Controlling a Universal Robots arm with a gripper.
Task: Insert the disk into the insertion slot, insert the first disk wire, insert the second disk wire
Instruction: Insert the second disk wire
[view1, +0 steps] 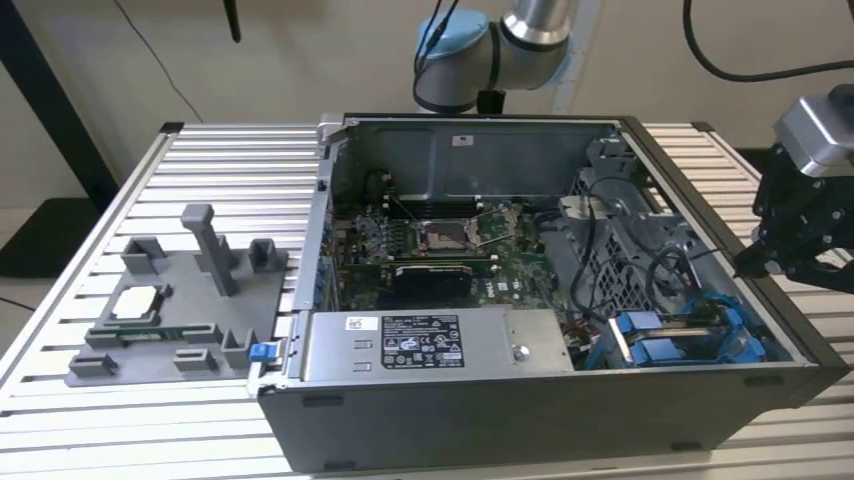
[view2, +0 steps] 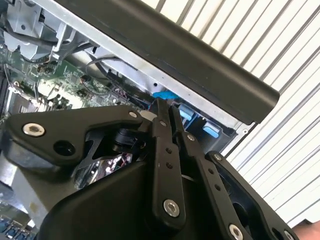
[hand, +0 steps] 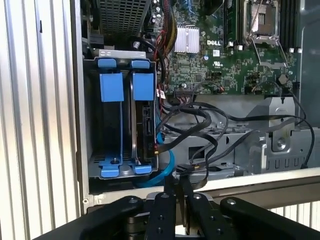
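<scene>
The disk (hand: 145, 127), black in a blue frame, sits inside the insertion slot (hand: 86, 120), a grey metal bay in the corner of the open computer case (view1: 534, 420). A second blue frame (hand: 111, 125) lies beside it. Loose black wires (hand: 200, 117) loop from the motherboard towards the bay, and a blue wire (hand: 167, 167) curves under it. My gripper (hand: 178, 190) hangs just outside the case wall nearest the bay, at the exterior view's right (view1: 745, 266). Its fingers (view2: 161, 125) are pressed together with nothing between them.
The case stands on a slatted metal table (view1: 214, 160). A grey plastic fixture (view1: 174, 310) with upright posts and small parts lies at the exterior view's left. The motherboard (hand: 235, 55) and a labelled power supply box (view1: 427, 345) fill the rest of the case.
</scene>
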